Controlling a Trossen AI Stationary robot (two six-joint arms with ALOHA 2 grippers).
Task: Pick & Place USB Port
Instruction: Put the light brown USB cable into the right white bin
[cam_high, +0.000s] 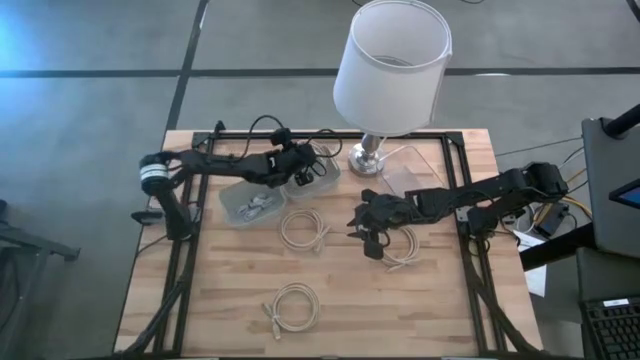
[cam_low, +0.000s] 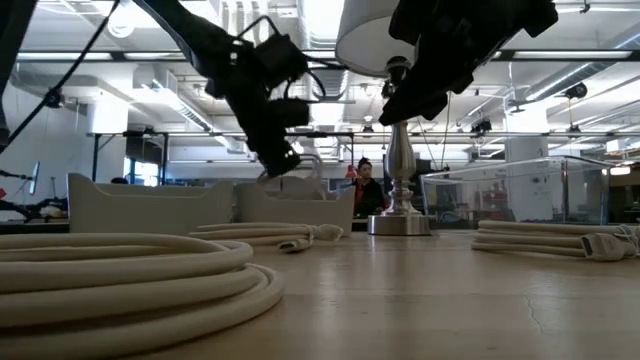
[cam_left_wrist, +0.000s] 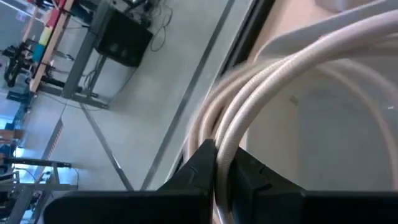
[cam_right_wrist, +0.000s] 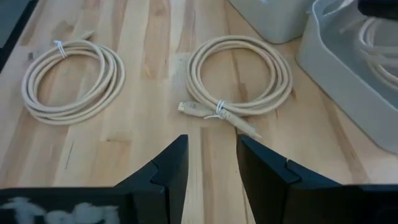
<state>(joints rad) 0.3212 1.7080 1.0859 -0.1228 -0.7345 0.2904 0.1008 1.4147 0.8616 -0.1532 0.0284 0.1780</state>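
We see our left gripper clamped on a coiled cream USB cable, holding it above the grey bins near the table's far left edge. Our right gripper hangs open over mid-table, above another coil. We judge the held loops could snag on a bin wall or spill outside if released off-centre. No writing or brand is legible.

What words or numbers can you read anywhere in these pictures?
None can be read.
The cream coiled cables, the grey bins, the white lamp shade and the left gripper show no lettering.
Things in the room behind the table are too small and blurred to read.
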